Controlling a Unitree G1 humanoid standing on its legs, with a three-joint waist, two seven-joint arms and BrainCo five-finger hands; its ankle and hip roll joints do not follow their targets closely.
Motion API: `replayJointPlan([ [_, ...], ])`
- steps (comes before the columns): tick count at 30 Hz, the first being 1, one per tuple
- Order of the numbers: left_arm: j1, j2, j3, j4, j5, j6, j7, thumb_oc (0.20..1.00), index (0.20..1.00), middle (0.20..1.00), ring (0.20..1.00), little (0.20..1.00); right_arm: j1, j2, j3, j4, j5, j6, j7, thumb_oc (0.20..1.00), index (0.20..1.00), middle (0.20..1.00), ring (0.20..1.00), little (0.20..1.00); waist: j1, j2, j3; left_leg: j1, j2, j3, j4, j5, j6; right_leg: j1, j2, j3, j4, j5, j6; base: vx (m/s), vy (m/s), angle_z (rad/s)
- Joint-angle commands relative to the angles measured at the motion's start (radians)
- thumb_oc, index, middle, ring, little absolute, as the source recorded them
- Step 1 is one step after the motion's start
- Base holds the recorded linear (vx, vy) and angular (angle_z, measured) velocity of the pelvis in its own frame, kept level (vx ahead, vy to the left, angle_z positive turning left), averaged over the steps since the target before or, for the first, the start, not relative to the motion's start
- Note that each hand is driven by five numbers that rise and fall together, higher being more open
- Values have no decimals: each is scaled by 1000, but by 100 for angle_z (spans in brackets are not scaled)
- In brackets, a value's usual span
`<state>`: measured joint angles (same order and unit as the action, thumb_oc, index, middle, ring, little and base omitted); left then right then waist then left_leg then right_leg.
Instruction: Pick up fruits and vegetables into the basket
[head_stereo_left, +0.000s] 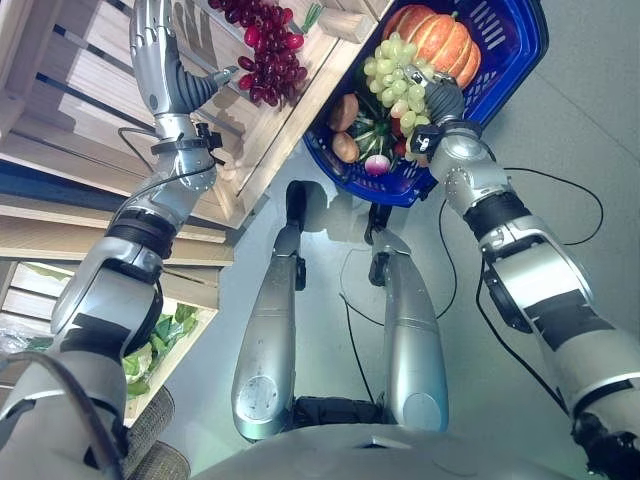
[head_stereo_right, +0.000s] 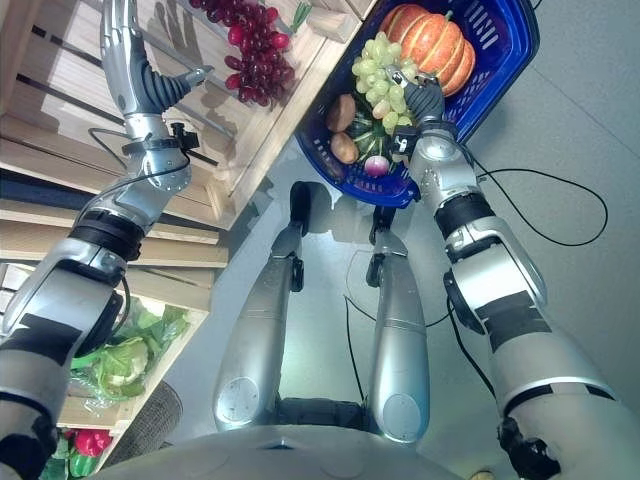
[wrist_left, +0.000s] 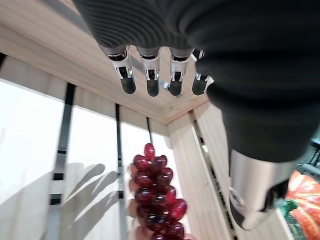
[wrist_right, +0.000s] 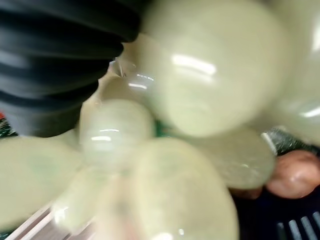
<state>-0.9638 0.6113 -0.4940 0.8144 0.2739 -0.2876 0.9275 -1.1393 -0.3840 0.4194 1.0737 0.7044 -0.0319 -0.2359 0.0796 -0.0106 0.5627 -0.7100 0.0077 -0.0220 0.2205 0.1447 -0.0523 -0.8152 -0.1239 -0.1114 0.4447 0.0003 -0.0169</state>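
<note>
Blue basket (head_stereo_left: 500, 70): pumpkin (head_stereo_left: 435, 38) and green grapes (head_stereo_left: 395, 70) inside, near rim. Right hand (head_stereo_left: 438, 105) among green grapes, fingers hidden, grasp undeterminable. Left hand (wrist_left: 150, 75) fingers straight, empty, left of red grapes (head_stereo_left: 268, 50) in wooden crate (head_stereo_left: 100, 90) beside basket.

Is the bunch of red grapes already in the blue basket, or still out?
Out. The red grapes lie in the wooden crate, beside the blue basket.

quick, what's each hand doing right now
Left hand: open, left of the red grapes.
Right hand: in the basket among green grapes; fingers hidden.
</note>
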Motion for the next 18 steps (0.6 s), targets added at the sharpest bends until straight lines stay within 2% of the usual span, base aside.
replayJointPlan([
  [1, -29, -21, 3, 12, 36, -39, -4, 1000, 1000, 1000, 1000, 1000, -73, -59, 30, 45, -27, 10, 4, 1000, 1000, 1000, 1000, 1000, 7, 112, -43, -64, -5, -16, 110, -56, 5, 32, -28, -19, -51, 34, 59, 1, 25, 7],
  [11, -57, -23, -53, 53, 96, -33, 4, 1000, 1000, 1000, 1000, 1000, -101, -74, 37, 129, -42, 67, -1, 1000, 1000, 1000, 1000, 1000, 3, 124, -43, -86, -5, -13, 116, -52, 9, -1, -22, -12, -33, 37, 60, 3, 16, 2],
  [18, -67, -17, -72, 55, 125, -26, 11, 1000, 1000, 1000, 1000, 1000, -109, -80, 40, 140, -68, 65, -9, 1000, 1000, 1000, 1000, 1000, -1, 134, -43, -91, -5, -13, 115, -50, 8, -13, -21, -6, -31, 39, 61, 0, 0, 0],
])
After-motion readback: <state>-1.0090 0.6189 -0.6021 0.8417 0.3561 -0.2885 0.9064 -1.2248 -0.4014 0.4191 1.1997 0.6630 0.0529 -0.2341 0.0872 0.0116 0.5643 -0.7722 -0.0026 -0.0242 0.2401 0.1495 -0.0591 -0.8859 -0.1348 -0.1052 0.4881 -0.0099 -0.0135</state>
